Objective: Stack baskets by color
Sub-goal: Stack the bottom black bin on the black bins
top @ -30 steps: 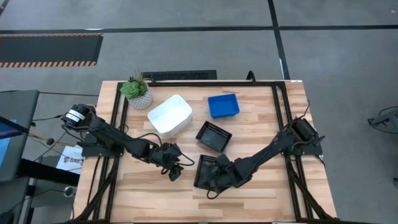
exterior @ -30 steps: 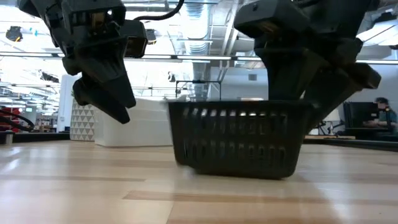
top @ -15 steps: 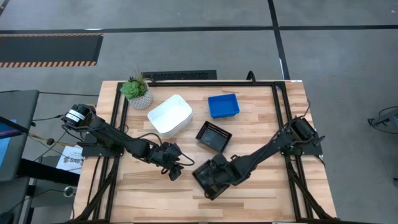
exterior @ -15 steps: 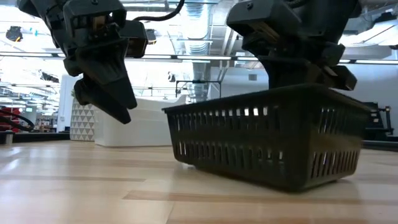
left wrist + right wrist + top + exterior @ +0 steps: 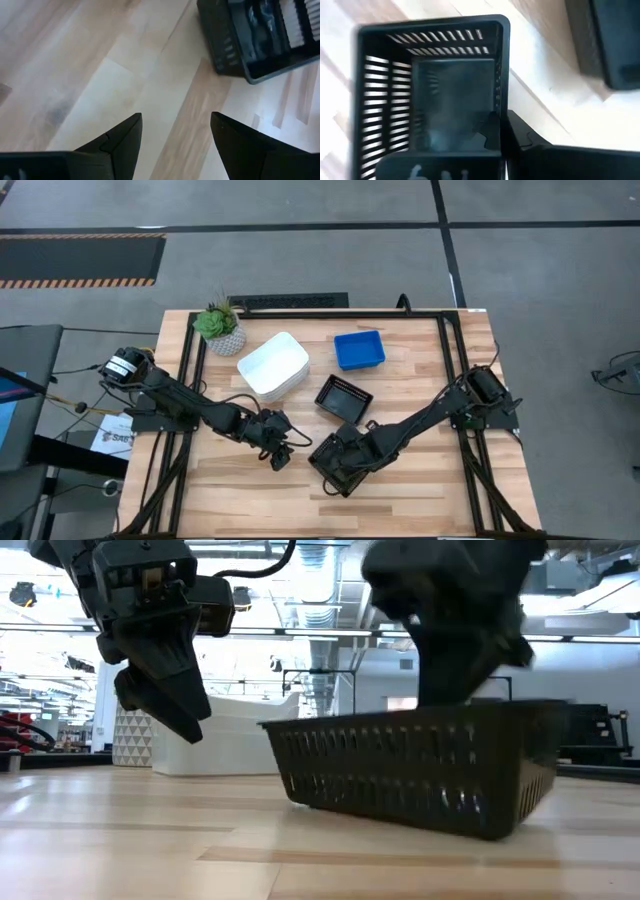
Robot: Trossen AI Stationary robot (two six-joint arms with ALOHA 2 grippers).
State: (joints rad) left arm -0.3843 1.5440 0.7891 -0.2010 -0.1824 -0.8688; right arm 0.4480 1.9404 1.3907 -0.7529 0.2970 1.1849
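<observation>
- Far left of the wooden table (image 5: pixel 420 500), near the back edge, a potted plant (image 5: pixel 220 326) stands just beside the white basket (image 5: pixel 273 365).
- The left gripper (image 5: pixel 281 454) hovers over bare boards toward the front, left of centre; in the left wrist view its two dark fingers (image 5: pixel 122 142) stand wide apart with nothing between them, only wood below.
- In the low view that left gripper (image 5: pixel 160 690) hangs clear above the tabletop, with the white basket (image 5: pixel 225 740) behind it.
- Centre front now: a black basket (image 5: pixel 335 465) sits under the right gripper (image 5: pixel 350 448), and the jaws are clamped on its wall.
- The right wrist view shows it plainly: one finger (image 5: pixel 492 132) inside the black basket (image 5: pixel 427 85), the slotted wall pinched between the two.
- From table height the black basket (image 5: pixel 415 765) is about level and turned cornerwise, its bottom down near the boards; the right gripper (image 5: pixel 450 650) comes onto it from above.
- Just behind it, mid-table, a second black basket (image 5: pixel 343 399) lies flat, apart from the held one.
- Further back and to the right, the blue basket (image 5: pixel 359 349) sits alone near the far edge.
- The right arm (image 5: pixel 450 405) runs diagonally from the right side of the frame in to the held basket.
</observation>
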